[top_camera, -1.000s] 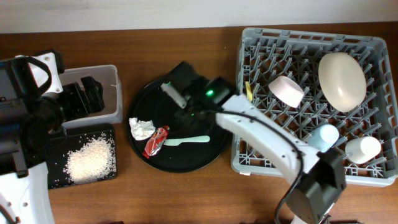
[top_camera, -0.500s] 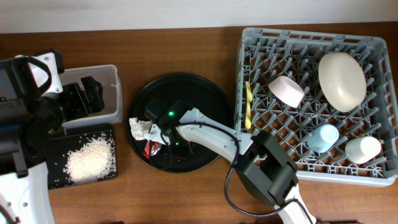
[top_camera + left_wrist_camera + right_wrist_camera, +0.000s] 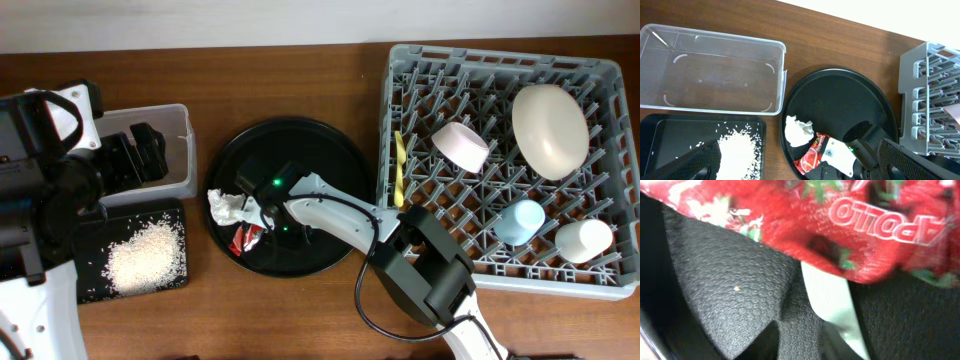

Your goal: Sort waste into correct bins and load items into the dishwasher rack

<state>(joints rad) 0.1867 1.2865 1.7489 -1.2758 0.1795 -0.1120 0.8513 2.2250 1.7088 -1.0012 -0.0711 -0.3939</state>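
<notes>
My right gripper is down on the round black tray, beside the crumpled tissue and the red wrapper. In the right wrist view its fingers are still closing on the handle of the mint green spoon, just below the wrapper. The arm hides the spoon from overhead. My left gripper is open and empty, above the clear tub and the black tray that holds the rice.
The grey rack on the right holds the cream bowl-plate, pink bowl, blue cup, white cup and yellow spoon. The clear tub holds nothing.
My right arm swung from the back of the round tray down to its front left, onto the wrapper and the spoon. The spoon is now covered from above. The left arm has not moved.
</notes>
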